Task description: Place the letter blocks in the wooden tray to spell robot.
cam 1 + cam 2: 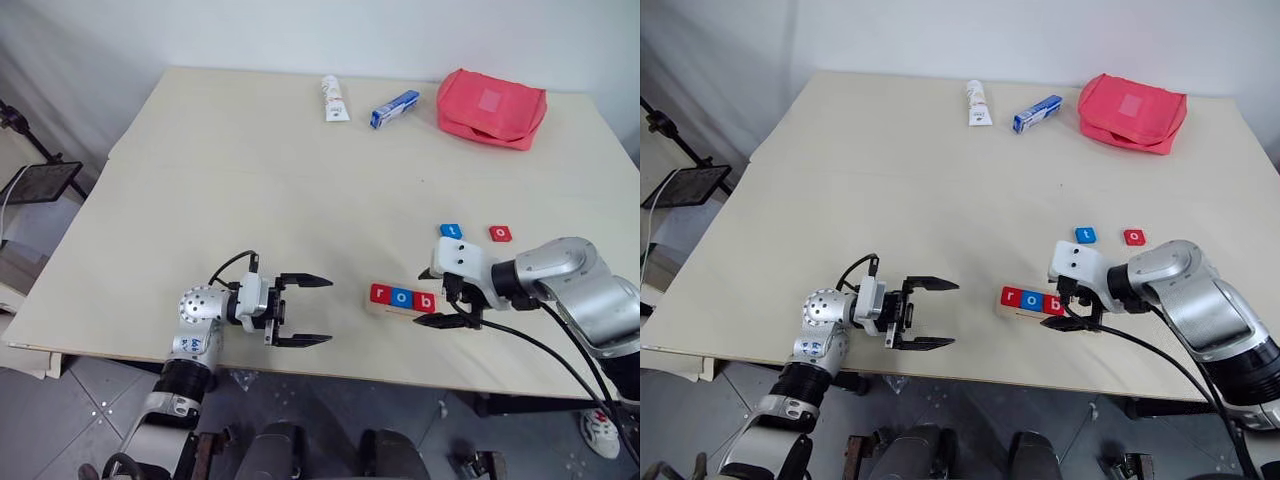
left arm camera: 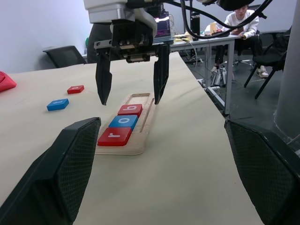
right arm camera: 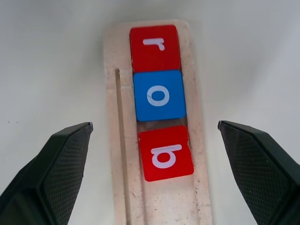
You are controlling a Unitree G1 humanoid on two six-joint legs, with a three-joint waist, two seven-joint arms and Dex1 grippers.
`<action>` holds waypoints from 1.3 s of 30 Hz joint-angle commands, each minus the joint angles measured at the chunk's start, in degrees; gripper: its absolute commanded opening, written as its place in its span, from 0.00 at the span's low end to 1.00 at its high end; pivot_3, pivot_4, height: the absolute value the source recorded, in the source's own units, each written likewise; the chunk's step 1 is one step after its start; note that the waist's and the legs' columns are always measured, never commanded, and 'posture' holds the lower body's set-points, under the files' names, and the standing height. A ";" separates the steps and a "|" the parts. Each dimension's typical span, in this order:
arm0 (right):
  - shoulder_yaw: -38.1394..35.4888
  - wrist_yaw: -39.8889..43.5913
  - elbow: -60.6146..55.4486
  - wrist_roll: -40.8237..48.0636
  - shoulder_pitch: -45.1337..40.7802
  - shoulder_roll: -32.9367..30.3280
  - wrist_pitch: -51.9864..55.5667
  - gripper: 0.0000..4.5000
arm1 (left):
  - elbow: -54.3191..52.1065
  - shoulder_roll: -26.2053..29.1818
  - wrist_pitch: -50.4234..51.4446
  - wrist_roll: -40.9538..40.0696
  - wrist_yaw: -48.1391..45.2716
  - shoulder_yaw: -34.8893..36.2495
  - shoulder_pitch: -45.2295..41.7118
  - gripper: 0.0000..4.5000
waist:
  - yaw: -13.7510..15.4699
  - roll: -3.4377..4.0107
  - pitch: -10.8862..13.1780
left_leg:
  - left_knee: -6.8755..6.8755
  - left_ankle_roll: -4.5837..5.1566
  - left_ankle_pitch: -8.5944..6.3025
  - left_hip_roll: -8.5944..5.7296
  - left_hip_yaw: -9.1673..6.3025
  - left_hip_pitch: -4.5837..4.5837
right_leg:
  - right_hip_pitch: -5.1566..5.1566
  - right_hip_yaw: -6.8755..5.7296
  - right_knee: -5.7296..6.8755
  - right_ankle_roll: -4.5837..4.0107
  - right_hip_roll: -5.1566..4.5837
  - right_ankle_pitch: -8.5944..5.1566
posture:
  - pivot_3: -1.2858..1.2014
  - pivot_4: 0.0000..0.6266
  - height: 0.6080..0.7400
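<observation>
Item: long narrow pale-wood tray point(image 3: 123, 154) with a lengthwise groove, lying near the front edge of the pale wooden tabletop point(image 1: 250, 180). Contents, in order: red square tile "r" point(image 3: 154, 47), blue square tile "o" point(image 3: 158, 95), red square tile "b" point(image 3: 166, 153), the last sitting slightly askew with a small gap from the "o". We read this as three of five letters placed. Outstanding: blue tile "t" point(image 1: 451, 231) and red tile "o" point(image 1: 500, 233), loose on the tabletop just beyond the tray, side by side but apart. Our right claw point(image 1: 450, 305) hangs over the tray's empty end, fingers spread wide and pinching nothing, presumably having let go of the "b". Our left claw point(image 1: 303, 311) hovers well apart to the left, also spread and empty, kept clear of the work.
</observation>
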 commanded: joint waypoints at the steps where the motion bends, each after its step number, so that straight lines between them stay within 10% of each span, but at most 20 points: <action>1: -6.46 -2.55 -2.59 1.92 3.34 -1.38 1.13 1.00 | 0.14 -0.26 -0.53 -0.18 -0.02 0.01 -0.75 1.00 | 0.05 0.00 0.00 | 0.00 0.00 0.00 -0.01 -0.01 0.00 | 0.00 0.00 -0.01 0.00 0.00 0.00 | 0.52 0.24 1.00; 3: -9.69 -3.25 -3.42 3.11 6.12 -1.38 0.50 1.00 | 0.38 -0.26 -0.57 -0.18 0.05 0.07 -0.87 1.00 | 0.05 0.00 0.00 | 0.00 0.00 0.00 -0.02 -0.01 -0.01 | 0.01 0.00 -0.02 0.01 -0.01 0.00 | 0.52 0.24 1.00; 16: -9.18 -5.85 0.37 2.17 10.92 -0.45 -3.58 0.01 | 1.30 0.28 -0.73 -0.36 -0.28 0.39 -1.25 1.00 | -0.11 0.00 0.00 | -0.02 0.00 0.00 0.02 0.04 0.02 | 0.01 0.01 -0.02 0.01 0.02 0.00 | 0.52 0.24 1.00; 39: -16.04 -6.37 -1.40 6.02 13.15 -0.29 -3.92 0.08 | 0.05 1.65 -0.03 -0.46 0.46 0.49 -0.54 1.00 | 0.14 0.00 0.00 | -0.02 0.01 0.00 -0.01 0.00 0.00 | 0.01 0.00 -0.02 0.01 0.00 0.00 | 0.52 0.24 1.00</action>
